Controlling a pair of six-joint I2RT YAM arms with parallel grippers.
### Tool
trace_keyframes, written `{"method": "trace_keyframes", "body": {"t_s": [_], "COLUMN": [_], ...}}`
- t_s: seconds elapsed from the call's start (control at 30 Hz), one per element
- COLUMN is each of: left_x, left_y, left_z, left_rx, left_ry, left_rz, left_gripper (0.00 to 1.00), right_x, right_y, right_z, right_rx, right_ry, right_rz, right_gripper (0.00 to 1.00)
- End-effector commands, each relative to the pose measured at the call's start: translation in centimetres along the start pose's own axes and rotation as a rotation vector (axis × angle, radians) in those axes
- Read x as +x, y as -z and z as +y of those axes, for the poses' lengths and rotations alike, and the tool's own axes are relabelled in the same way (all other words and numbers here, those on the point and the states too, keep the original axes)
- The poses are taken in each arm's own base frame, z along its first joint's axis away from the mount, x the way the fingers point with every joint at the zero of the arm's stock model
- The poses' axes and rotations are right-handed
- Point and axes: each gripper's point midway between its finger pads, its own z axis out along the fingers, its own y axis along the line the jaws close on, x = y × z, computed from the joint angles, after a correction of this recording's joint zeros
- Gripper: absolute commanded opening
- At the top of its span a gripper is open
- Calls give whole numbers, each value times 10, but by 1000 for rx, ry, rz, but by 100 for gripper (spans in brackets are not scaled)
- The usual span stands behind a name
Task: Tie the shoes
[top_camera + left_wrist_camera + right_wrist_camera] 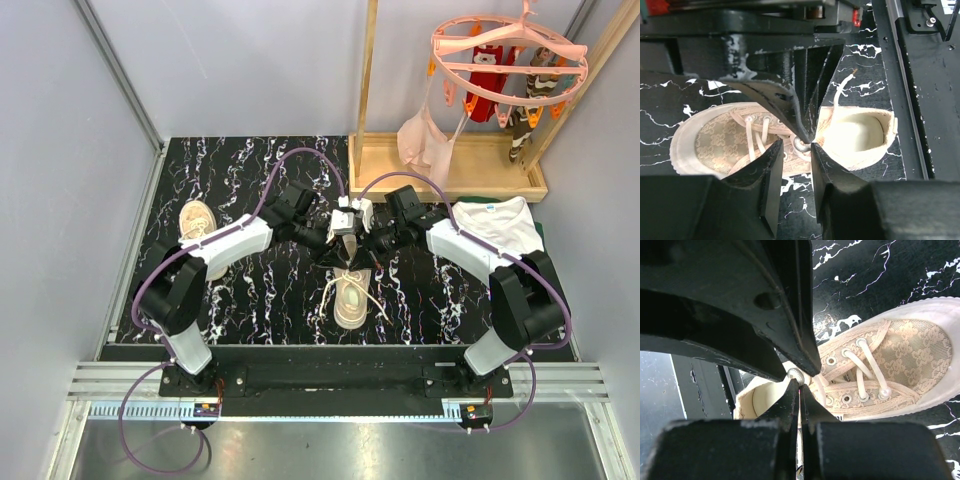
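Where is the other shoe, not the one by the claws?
In the top view, the other shoe lies at the left of the table, partly under the left arm.

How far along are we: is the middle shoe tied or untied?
Untied: the shoe shows no bow, and its lace ends trail loose on the table.

— Where are the shoes?
— The middle shoe (352,300) sits on the table (260,290), heel toward the near edge. The second shoe (198,222) lies well apart, by the left edge.
— And the arms?
— The left gripper (338,254) and the right gripper (366,252) meet above the middle shoe's laces (752,137).
— Behind them?
— A rack (450,168) stands at the back right, with a hanger (508,48) above it. A shirt (500,222) lies in front of the rack.
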Motion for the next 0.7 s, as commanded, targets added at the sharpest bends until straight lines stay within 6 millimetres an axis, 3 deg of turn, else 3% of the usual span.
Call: {"method": "trace_keyframes", "body": {"t_s": [0.0,0.1,0.3,0.43,0.53,0.57,0.67], "left_x": [-19,-19,-12,-7,-8,-10,-13], "left_y": [-3,-3,-6,-7,-6,-7,-4], "left_z": [-5,-6,-4,-7,-7,-6,-1], "left_rx": [41,46,48,56,48,43,13], "left_ry": [-53,-56,-62,-44,-16,-21,4], "left_rz": [-64,-65,-45,-33,-36,-46,-64], "left_gripper": [32,31,17,0,0,0,0], "right_x": [-23,-24,-24,-24,-22,-19,-14], "right_y": [8,8,9,10,14,14,18], "right_z": [12,12,13,12,10,9,11], "right_rx": [-18,-20,-23,-6,32,43,61], "right_ry": [87,92,96,96,96,91,72], "right_rz": [-54,-56,-58,-57,-55,-51,-50], "right_gripper": [0,0,0,2,24,36,42]}}
